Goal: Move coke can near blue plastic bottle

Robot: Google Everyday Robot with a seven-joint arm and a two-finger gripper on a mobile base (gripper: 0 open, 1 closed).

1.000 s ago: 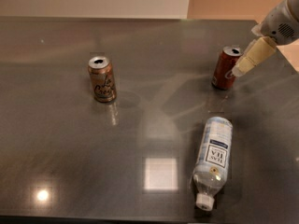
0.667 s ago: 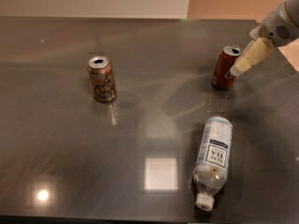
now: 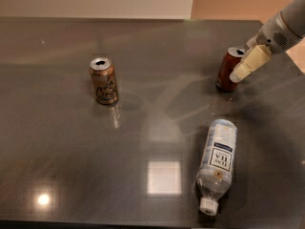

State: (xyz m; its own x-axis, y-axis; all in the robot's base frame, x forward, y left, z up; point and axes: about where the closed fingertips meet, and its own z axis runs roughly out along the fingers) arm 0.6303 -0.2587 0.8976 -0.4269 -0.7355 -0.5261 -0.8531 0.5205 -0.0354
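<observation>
The coke can (image 3: 227, 70), dark red with a silver top, stands upright at the back right of the grey table (image 3: 157, 113). My gripper (image 3: 237, 73) reaches in from the upper right and sits right against the can's right side, at about its top half. The blue plastic bottle (image 3: 218, 163), clear with a pale label and white cap, lies on its side in front of the can, cap toward the near edge. A hand's width of table separates the can and the bottle.
A brown-orange can (image 3: 104, 80) stands upright at the left middle of the table. The table's right edge (image 3: 291, 66) runs close behind the gripper arm. A bright light reflection (image 3: 163, 177) lies left of the bottle.
My gripper has edged slightly down and left against the coke can. The cans and the bottle have not moved.
</observation>
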